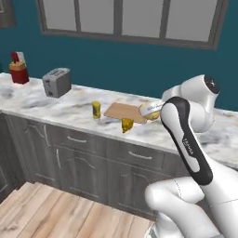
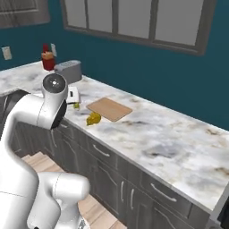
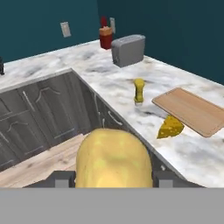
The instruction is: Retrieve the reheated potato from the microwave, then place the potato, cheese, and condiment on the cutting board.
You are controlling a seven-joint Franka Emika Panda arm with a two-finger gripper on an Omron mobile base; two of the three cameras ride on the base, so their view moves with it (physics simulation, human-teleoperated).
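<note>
My gripper (image 3: 113, 178) is shut on the potato (image 3: 113, 157), a smooth pale-yellow lump that looms large low in the hand view. From the left base view, the gripper (image 1: 152, 110) hovers with the potato (image 1: 155, 115) at the right end of the cutting board (image 1: 122, 111). The cheese (image 1: 127, 124) wedge lies on the counter at the board's front edge. The condiment (image 1: 96, 110) jar stands just left of the board. From the hand, the board (image 3: 192, 111), cheese (image 3: 169, 128) and condiment (image 3: 139, 90) lie ahead to the right. The microwave is out of view.
A grey toaster (image 1: 56, 82) and a red holder (image 1: 19, 69) stand far left on the marble counter (image 1: 69, 109). Grey cabinet drawers (image 1: 79, 142) run below the counter's front edge. Windows (image 1: 125, 18) sit in the teal wall behind.
</note>
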